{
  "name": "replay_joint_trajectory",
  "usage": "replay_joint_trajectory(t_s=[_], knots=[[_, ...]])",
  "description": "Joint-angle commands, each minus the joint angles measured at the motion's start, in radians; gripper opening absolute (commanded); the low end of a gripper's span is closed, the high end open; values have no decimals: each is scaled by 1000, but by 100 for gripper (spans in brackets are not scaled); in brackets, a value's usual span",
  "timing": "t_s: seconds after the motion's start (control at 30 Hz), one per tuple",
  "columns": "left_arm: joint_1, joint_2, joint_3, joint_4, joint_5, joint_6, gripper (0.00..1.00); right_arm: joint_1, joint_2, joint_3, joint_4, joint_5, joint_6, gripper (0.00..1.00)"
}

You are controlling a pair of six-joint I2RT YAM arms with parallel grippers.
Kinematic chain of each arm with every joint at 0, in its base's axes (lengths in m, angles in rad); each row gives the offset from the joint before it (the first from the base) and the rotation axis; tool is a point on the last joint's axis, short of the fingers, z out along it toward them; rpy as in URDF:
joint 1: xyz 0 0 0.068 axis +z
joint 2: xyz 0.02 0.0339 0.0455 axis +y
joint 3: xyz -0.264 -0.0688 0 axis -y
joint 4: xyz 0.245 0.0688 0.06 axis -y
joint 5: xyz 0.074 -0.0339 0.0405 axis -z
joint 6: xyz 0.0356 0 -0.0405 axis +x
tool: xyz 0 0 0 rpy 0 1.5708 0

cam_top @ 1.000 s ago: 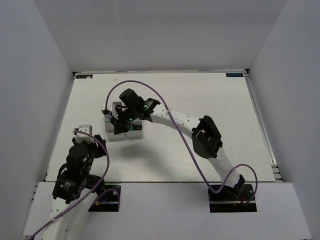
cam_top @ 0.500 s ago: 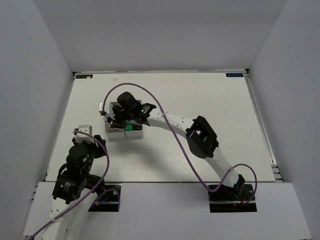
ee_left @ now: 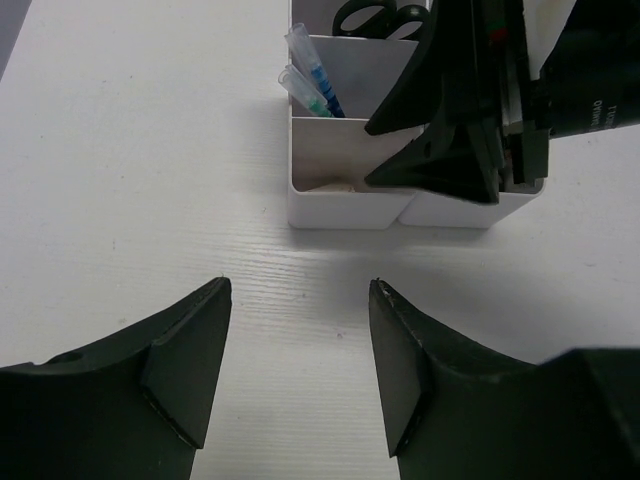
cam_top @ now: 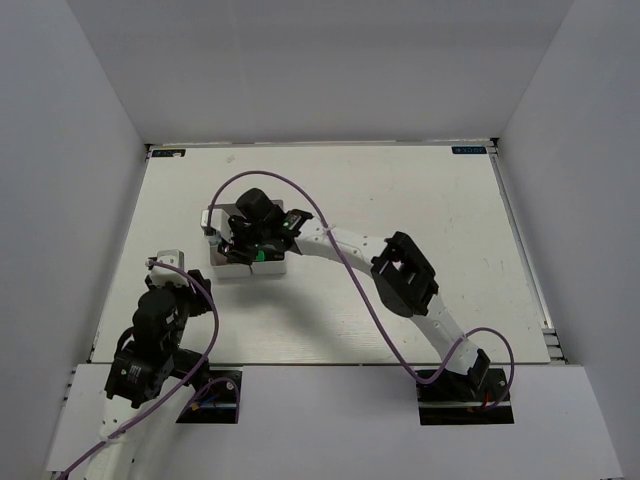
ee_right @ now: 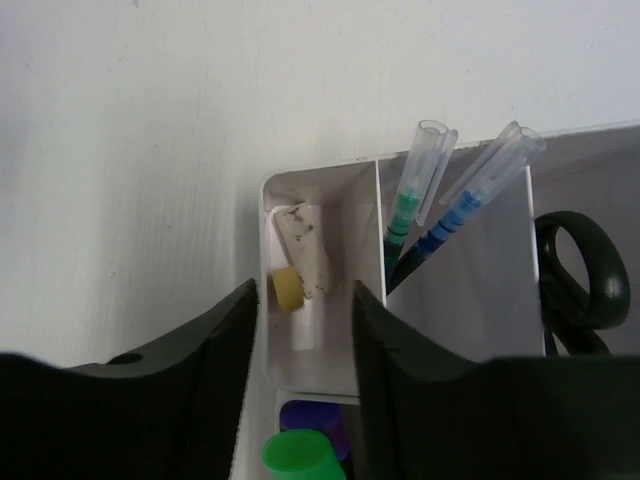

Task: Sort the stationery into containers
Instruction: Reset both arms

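Note:
The white divided tray (cam_top: pixel 228 268) stands left of the table's middle. My right gripper (cam_top: pixel 243 244) hangs over it, open and empty (ee_right: pixel 303 350), with its jaws either side of a corner compartment. That compartment holds the tiny beige cube (ee_right: pixel 288 290) and a stained whitish block (ee_right: pixel 305 248). Blue and green pens (ee_right: pixel 470 195) lean in the compartment beside it, and the black-handled scissors (ee_right: pixel 585 285) stand one further on. The green highlighter (ee_right: pixel 298 456) and purple marker (ee_right: pixel 318 415) stand upright just below the jaws. My left gripper (cam_top: pixel 172 272) is open and empty (ee_left: pixel 297 370), well above bare table in front of the tray (ee_left: pixel 345 210).
White walls enclose the table on three sides. The right arm (cam_top: pixel 405 275) reaches diagonally across the table's middle, with a purple cable looping above it. In the left wrist view the right gripper (ee_left: pixel 460 120) covers the tray's right side; the pens (ee_left: pixel 310 85) and scissors (ee_left: pixel 375 15) show behind it.
My right gripper has shifted a little toward the far side over the tray and turned slightly. The left arm has not moved.

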Motion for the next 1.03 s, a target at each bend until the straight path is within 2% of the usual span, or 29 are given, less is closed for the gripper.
replay_joint_trajectory(t_s=[0.0, 0.07, 0.1, 0.13, 0.17, 0.2, 0.23, 0.3, 0.33, 0.37, 0.43, 0.47, 0.53, 0.6, 0.63, 0.67, 0.7, 0.8, 0.83, 0.87, 1.0], knots=[[0, -15, -9, 16, 7, 1, 67, 6, -114, 44, -8, -19, 65, 44], [0, -28, -12, 24, 19, 5, 52, 5, -126, 81, -47, 7, 122, 6], [0, -31, -18, 30, 25, 10, 43, 5, -158, 90, -56, 50, 144, 0], [-2, -41, -21, 38, 31, 11, 26, 3, -168, 104, -111, 70, 151, 0], [-2, -41, -24, 41, 46, 13, 20, 0, -181, 109, -134, 87, 158, 0], [1, -41, -26, 44, 68, 17, 14, -3, -227, 104, -172, 170, 162, 0], [0, -38, -27, 55, 94, 22, 2, -12, -243, 97, -207, 194, 158, 0], [0, -30, -33, 62, 120, 30, 0, -10, -319, 52, -269, 298, 129, 1], [-2, -16, -35, 79, 182, 36, 0, -27, -342, 29, -281, 317, 122, 13], [0, -6, -41, 84, 209, 45, 0, -52, -396, -67, -306, 361, 103, 46], [0, 55, -39, 95, 300, 59, 0, -67, -490, -153, -311, 429, 44, 67], [0, 77, -39, 98, 330, 62, 7, -101, -554, -238, -326, 458, -17, 86], [0, 182, -30, 98, 411, 64, 17, -130, -631, -342, -355, 518, -124, 88], [0, 266, -16, 90, 502, 74, 47, -216, -727, -448, -398, 568, -141, 89], [1, 315, -3, 84, 516, 74, 88, -265, -746, -486, -433, 575, -137, 89], [1, 338, 5, 75, 555, 76, 100, -286, -795, -509, -444, 584, -128, 89], [1, 369, 8, 76, 566, 73, 100, -323, -847, -594, -459, 602, -117, 91], [1, 392, 13, 79, 588, 71, 100, -362, -982, -685, -434, 706, -40, 91], [1, 384, 4, 87, 590, 68, 100, -363, -1013, -813, -407, 766, -27, 91], [0, 383, 2, 87, 590, 68, 100, -365, -1075, -846, -398, 779, 34, 91], [0, 377, -6, 101, 583, 67, 100, -389, -1261, -1032, -351, 798, 96, 91]])
